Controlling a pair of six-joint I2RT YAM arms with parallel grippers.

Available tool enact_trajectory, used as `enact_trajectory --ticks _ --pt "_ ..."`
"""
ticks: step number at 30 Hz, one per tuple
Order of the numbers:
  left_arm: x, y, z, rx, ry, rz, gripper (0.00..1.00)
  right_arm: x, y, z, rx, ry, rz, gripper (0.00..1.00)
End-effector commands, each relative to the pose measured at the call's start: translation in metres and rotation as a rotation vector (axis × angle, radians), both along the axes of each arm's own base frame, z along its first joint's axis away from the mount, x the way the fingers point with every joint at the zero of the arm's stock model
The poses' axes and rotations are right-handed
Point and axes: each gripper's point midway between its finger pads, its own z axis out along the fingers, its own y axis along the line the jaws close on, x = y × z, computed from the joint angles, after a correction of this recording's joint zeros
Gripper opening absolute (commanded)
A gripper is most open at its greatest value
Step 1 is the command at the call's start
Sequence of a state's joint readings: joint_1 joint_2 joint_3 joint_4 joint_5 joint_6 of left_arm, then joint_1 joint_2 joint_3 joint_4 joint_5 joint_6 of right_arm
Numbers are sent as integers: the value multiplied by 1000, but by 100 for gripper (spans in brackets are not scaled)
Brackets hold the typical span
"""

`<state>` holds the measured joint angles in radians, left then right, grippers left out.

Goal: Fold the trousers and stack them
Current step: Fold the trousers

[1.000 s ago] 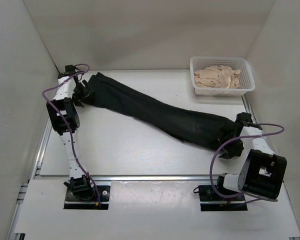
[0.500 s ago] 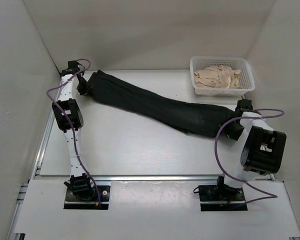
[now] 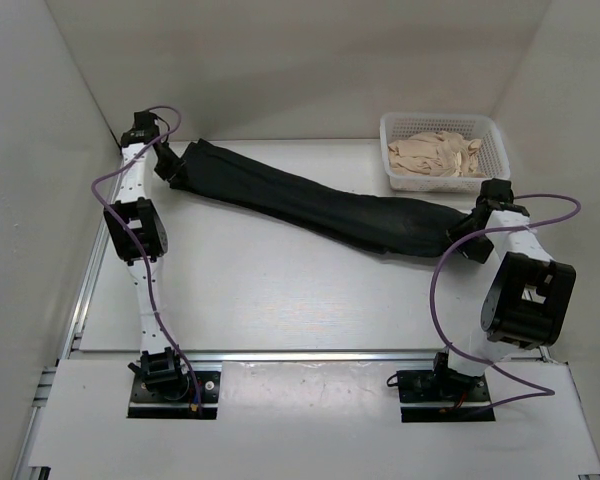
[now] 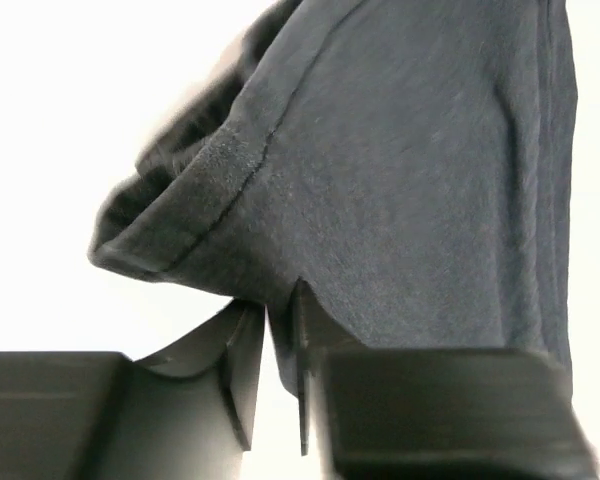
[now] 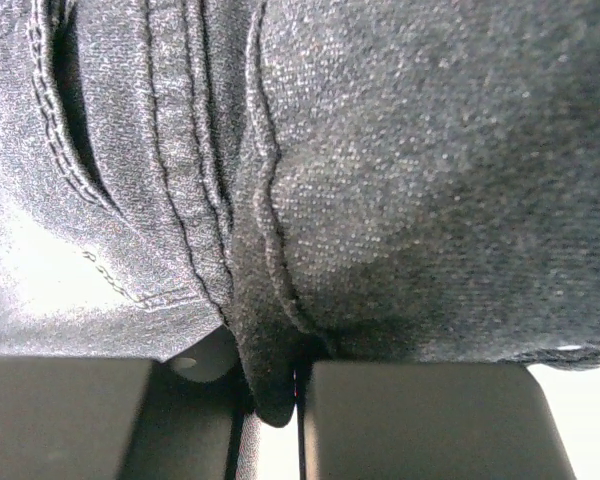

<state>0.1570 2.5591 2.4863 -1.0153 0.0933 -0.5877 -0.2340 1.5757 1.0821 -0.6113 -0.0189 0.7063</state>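
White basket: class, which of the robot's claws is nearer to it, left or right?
Right. The right claw grips one end of the trousers just in front of the basket; the left claw holds the other end at the table's far-left corner, well away.

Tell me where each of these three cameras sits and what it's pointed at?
Top external: above and behind the robot, looking down at table, trousers and basket; left arm and right arm show whole.
Left wrist: on the left arm, facing the trousers' hemmed end; left gripper shows.
Right wrist: on the right arm, facing stitched seams; right gripper shows.
Shared: all see the trousers.
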Motion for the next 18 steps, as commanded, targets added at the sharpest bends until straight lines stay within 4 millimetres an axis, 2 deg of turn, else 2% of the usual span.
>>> enact_trajectory --ticks 1,3,6,8,9,10,14,18 --pt "15 25 24 36 -93 35 30 -6 -23 -5 -93 32 -43 0" --pt "17 23 12 22 -80 28 35 -9 -22 -9 -90 43 -43 0" --pt "18 19 -11 -5 -52 14 59 -12 -21 -12 -88 52 -42 0" --pt "24 18 -11 -7 -72 -1 69 -12 -23 -12 -96 55 -46 0" --pt "23 18 -20 -10 -57 -1 71 -12 -23 -12 -96 55 -46 0" --pt "26 16 -15 -18 -71 -7 73 -11 -24 -14 -96 55 -46 0" --pt "29 13 -29 -38 -66 -18 73 -11 -23 -17 -94 63 -45 0" --pt "38 14 -40 -42 -80 -7 66 -11 -21 -20 -82 71 -41 0"
